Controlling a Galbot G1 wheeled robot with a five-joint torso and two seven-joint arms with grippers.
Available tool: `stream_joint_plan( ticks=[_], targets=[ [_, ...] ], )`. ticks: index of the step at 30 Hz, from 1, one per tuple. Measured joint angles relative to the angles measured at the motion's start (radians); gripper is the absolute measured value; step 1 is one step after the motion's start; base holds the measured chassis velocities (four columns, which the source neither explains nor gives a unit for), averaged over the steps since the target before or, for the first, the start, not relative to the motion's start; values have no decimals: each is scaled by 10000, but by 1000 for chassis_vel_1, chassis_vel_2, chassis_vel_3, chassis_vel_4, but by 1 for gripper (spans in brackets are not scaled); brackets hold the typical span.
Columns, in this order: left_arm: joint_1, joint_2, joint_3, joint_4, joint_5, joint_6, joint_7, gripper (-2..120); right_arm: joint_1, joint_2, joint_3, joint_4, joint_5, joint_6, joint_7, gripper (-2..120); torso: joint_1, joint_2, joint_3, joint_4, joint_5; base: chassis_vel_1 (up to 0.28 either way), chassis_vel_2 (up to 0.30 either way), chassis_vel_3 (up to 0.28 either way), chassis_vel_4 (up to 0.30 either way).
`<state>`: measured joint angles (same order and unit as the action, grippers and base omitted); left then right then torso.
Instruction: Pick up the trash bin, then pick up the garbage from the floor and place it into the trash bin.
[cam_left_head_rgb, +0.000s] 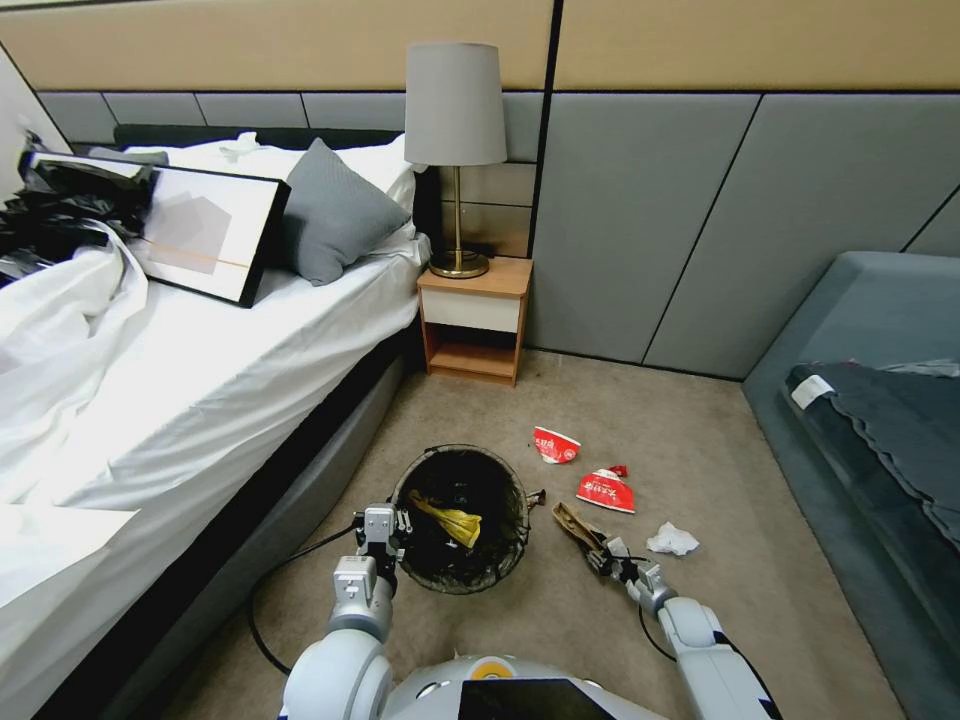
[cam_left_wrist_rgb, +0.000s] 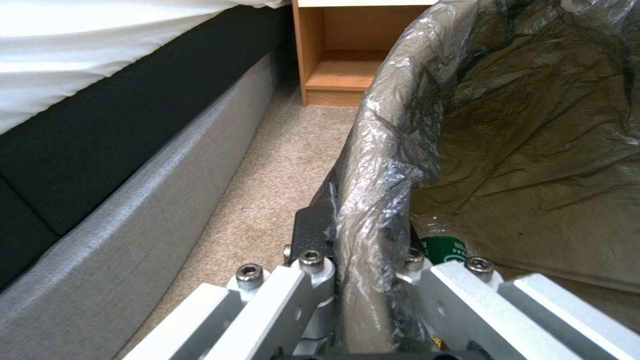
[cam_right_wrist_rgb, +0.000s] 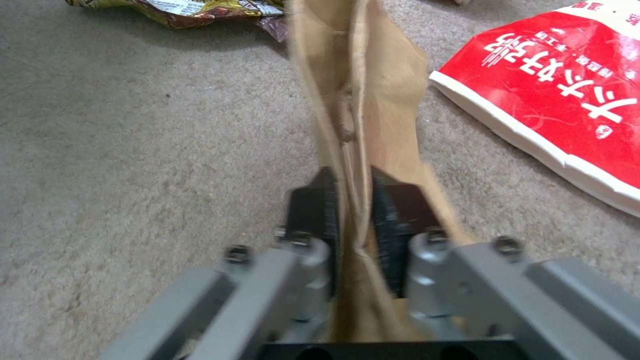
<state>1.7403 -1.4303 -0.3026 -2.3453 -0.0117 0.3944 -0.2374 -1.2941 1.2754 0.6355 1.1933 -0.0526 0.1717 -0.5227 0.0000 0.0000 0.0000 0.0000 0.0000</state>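
Observation:
The trash bin (cam_left_head_rgb: 462, 520), lined with a dark bag, hangs over the carpet beside the bed. My left gripper (cam_left_head_rgb: 395, 525) is shut on its near-left rim (cam_left_wrist_rgb: 373, 200). A yellow wrapper (cam_left_head_rgb: 450, 520) and a green-labelled item (cam_left_wrist_rgb: 443, 248) lie inside. My right gripper (cam_left_head_rgb: 600, 555) is shut on a tan paper bag (cam_left_head_rgb: 578, 527), pinched flat between the pads (cam_right_wrist_rgb: 393, 220) just above the carpet. Two red-and-white wrappers (cam_left_head_rgb: 556, 445) (cam_left_head_rgb: 606, 490) and a white tissue scrap (cam_left_head_rgb: 672, 540) lie on the floor to the right. A dark wrapper (cam_right_wrist_rgb: 193, 7) lies past the bag.
The bed (cam_left_head_rgb: 200, 330) with its grey base (cam_left_wrist_rgb: 133, 210) runs along the left. A wooden nightstand (cam_left_head_rgb: 474, 320) with a lamp (cam_left_head_rgb: 455, 110) stands at the wall. A grey sofa (cam_left_head_rgb: 870, 400) borders the right. Open carpet lies between them.

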Motion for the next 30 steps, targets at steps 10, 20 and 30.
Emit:
stream_joint_plan(
  ticks=[10,20,30],
  targets=[
    [-34,34,13,-1,-26,0,4,2,-69,1,45,40,65,260,4,0,0,0,0,0,-1,0,0,0,0],
    [-76,18,15,15,-34,0,9,2,-473,232,-2,1369,603,656,316,0,0,0,0,0,0,0,0,0,0],
    [-68,-4,26,97,-39,-19,30,2,-1715,673,-671,6372,2098,2065,796,0,0,0,0,0,-4,0,0,0,0]
  ],
)
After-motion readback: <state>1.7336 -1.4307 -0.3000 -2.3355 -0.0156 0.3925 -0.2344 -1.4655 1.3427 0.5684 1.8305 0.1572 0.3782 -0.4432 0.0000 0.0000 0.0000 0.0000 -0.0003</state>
